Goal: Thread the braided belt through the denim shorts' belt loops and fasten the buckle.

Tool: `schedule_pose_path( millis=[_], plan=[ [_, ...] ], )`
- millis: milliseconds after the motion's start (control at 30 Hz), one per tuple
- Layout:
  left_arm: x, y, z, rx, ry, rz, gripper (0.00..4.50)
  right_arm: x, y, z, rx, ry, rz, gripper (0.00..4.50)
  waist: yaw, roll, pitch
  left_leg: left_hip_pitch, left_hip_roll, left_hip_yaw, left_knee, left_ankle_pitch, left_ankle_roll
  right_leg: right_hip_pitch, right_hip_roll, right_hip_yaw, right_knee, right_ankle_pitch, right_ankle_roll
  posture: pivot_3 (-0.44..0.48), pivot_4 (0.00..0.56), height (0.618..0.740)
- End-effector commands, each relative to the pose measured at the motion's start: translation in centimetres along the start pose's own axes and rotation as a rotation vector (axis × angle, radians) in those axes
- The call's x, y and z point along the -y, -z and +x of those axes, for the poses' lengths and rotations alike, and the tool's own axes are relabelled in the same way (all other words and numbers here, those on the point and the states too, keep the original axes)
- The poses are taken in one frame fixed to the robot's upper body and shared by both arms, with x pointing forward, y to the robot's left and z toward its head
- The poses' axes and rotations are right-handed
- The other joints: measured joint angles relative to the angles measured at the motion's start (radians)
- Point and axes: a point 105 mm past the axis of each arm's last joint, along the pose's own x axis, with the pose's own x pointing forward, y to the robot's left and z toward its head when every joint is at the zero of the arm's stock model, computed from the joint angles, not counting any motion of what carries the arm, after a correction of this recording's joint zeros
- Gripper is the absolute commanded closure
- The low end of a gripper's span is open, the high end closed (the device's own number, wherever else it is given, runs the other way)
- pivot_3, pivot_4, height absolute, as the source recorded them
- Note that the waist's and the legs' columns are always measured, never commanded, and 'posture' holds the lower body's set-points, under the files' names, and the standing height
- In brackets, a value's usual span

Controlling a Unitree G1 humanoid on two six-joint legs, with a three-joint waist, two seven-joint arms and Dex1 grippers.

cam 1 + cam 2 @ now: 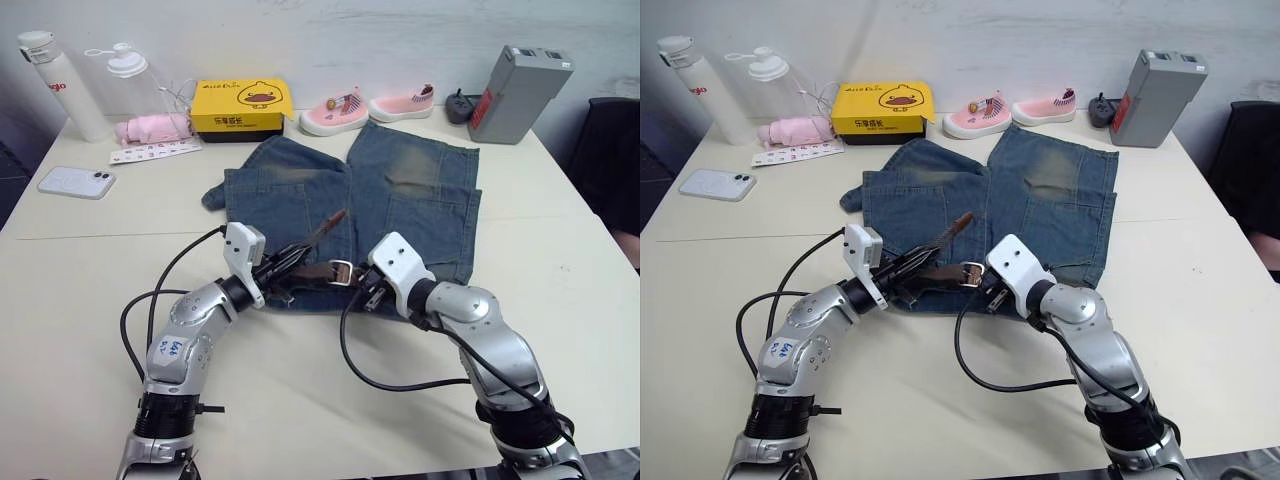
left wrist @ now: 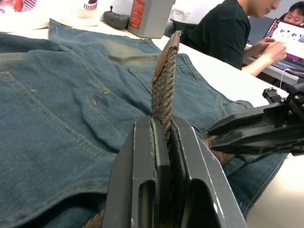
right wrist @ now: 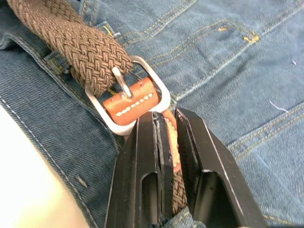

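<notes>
Both hands' fingers (image 3: 142, 166) hide the braided belt (image 2: 164, 85) they pinch.

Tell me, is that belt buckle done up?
Not yet fastened: the buckle has the braided belt passed through its frame, its prong lying across the weave.

1. I count one pair of denim shorts (image 1: 350, 205) on the surface (image 1: 560, 300).
2. One braided belt (image 1: 318, 268) with one buckle (image 3: 128, 97).
3. Two robot hands: the left hand (image 1: 290, 262) and the right hand (image 1: 368, 292).
4. Two pink shoes (image 1: 368, 108) at the far edge.
5. Two white bottles (image 1: 95, 85).
6. One yellow box (image 1: 243, 108), one phone (image 1: 76, 182), one grey case (image 1: 518, 92).
7. One person (image 2: 230, 33); a second behind.
</notes>
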Motion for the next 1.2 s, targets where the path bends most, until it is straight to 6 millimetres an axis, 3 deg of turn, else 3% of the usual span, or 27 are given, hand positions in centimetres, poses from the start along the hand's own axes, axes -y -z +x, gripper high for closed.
schedule_pose_path(
  millis=[33, 367, 633, 833, 1000, 1200],
  plan=[
    [0.4, -1.2, -0.2, 0.045, 0.01, 0.028, 4.5, -0.1, -0.5, -0.2, 0.014, 0.0, -0.023, 3.9, 0.001, 0.0, 0.0, 0.0, 0.0, 0.0, 0.0, 0.0, 0.0, 0.0, 0.0, 0.0, 0.0, 0.0, 0.0, 0.0, 0.15, 0.683],
    [0.5, -0.8, -0.2, 0.036, 0.007, 0.032, 4.5, -0.5, -1.4, 1.0, 0.031, -0.017, -0.021, 3.9, 0.001, 0.0, 0.0, 0.0, 0.0, 0.0, 0.0, 0.0, 0.0, 0.0, 0.0, 0.0, 0.0, 0.0, 0.0, 0.0, 0.15, 0.683],
    [0.2, -1.0, 0.0, 0.039, -0.001, 0.036, 4.5, -1.4, -0.5, 2.4, -0.021, -0.059, -0.032, 3.9, 0.0, 0.0, 0.0, 0.0, 0.0, 0.0, 0.0, 0.0, 0.0, 0.0, 0.0, 0.0, 0.0, 0.0, 0.0, 0.0, 0.15, 0.683],
    [0.1, -1.0, -0.1, 0.036, -0.001, 0.043, 4.5, -2.4, -1.8, 3.8, 0.004, -0.109, -0.079, 3.9, -0.005, 0.0, 0.0, 0.0, 0.0, 0.001, 0.0, 0.0, 0.0, 0.0, 0.0, 0.0, 0.0, 0.0, 0.0, 0.0, 0.15, 0.683],
    [-0.5, -1.2, 0.0, 0.039, -0.007, 0.061, 4.5, -3.1, -1.1, 3.9, -0.041, -0.166, -0.124, 3.9, -0.004, 0.0, 0.0, 0.0, 0.0, 0.001, 0.0, 0.0, 0.0, 0.0, 0.0, 0.0, 0.0, 0.0, 0.0, 0.0, 0.15, 0.683],
    [-1.8, -2.8, 1.0, 0.053, 0.023, 0.127, 4.5, -2.5, -0.8, 3.4, -0.066, -0.189, -0.118, 3.9, 0.0, 0.0, 0.0, 0.0, 0.0, 0.002, 0.0, 0.0, 0.0, 0.0, 0.0, 0.0, 0.0, 0.0, 0.0, 0.0, 0.15, 0.683]
  ],
)
